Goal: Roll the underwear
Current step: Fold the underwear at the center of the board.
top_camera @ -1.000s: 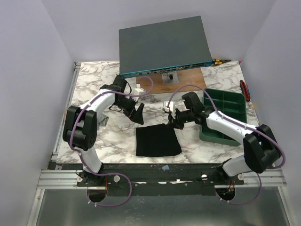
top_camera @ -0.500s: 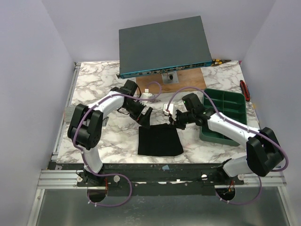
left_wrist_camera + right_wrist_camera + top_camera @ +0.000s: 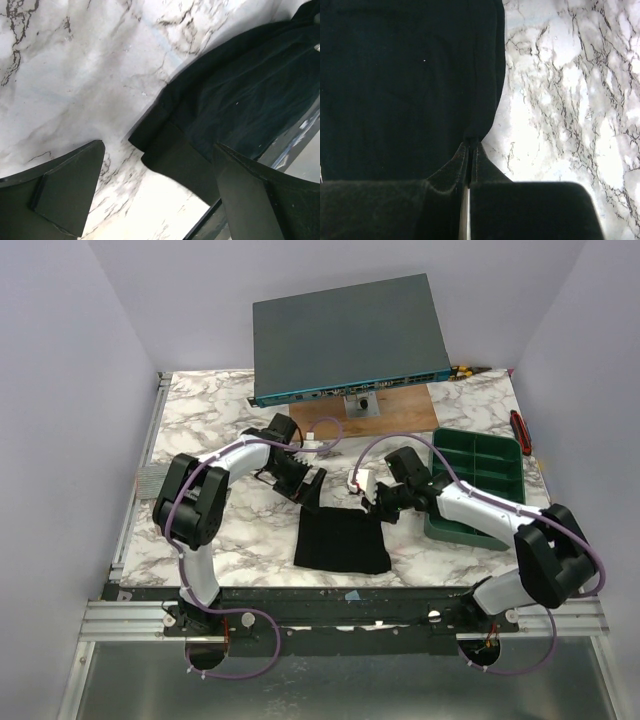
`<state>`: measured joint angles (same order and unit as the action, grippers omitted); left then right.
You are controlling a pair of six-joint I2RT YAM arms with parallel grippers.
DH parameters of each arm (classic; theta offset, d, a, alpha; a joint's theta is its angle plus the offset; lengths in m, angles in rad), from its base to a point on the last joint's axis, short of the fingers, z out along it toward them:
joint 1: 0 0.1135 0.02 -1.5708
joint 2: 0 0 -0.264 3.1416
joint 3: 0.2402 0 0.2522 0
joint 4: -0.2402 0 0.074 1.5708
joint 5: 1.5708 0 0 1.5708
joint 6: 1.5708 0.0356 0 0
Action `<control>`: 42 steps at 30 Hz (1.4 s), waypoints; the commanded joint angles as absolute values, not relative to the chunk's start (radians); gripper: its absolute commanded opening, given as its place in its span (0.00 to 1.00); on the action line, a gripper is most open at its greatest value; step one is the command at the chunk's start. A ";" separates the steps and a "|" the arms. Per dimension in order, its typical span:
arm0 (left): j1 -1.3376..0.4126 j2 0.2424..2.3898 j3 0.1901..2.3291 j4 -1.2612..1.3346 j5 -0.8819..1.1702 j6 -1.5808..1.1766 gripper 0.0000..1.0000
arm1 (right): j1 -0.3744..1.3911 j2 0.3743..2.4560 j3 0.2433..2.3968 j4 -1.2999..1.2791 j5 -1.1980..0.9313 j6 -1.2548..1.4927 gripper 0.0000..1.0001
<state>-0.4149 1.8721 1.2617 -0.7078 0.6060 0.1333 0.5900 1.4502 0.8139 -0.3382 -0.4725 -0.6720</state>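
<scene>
R wrist view: underwear (image 3: 395,75) cut off top/left.

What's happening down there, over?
Left gripper open over underwear, far corner. Right gripper shut on its far edge. Underwear flat, unrolled. Nothing on top.

Left arm (image 3: 228,453) and right arm (image 3: 470,502) are showing white shells, black joints, looping purple cables (image 3: 281,638) and black wedge-shaped fingers (image 3: 70,187).

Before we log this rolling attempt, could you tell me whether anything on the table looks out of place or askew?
Nothing is spilled or damaged. The black underwear lies slightly skewed, its far right corner pinched in the right gripper. The grey network switch at the back seems propped at a tilt, odd here.
</scene>
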 commanded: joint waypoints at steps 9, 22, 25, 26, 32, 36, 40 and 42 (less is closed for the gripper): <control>-0.445 1.971 1.265 -0.702 0.713 0.091 0.91 | 0.583 1.486 0.823 -0.345 -0.445 -0.643 0.01; -0.442 1.985 1.296 -0.810 0.784 0.170 0.62 | 0.537 1.521 0.853 -0.327 -0.430 -0.588 0.01; -0.439 1.998 1.304 -0.813 0.798 0.176 0.54 | 0.531 1.525 0.859 -0.327 -0.432 -0.584 0.01; -0.437 2.002 1.309 -0.816 0.808 0.179 0.52 | 0.529 1.525 0.860 -0.325 -0.431 -0.580 0.01; -0.438 2.037 1.336 -0.829 0.874 0.188 0.36 | 0.517 1.541 0.876 -0.315 -0.421 -0.560 0.01; -0.439 2.051 1.344 -0.836 0.904 0.191 0.30 | 0.506 1.556 0.885 -0.298 -0.410 -0.529 0.01; -0.439 2.044 1.334 -0.818 0.913 0.182 0.00 | 0.502 1.562 0.882 -0.277 -0.394 -0.506 0.01; -0.439 2.037 1.327 -0.802 0.911 0.178 0.00 | 0.499 1.559 0.881 -0.270 -0.385 -0.502 0.01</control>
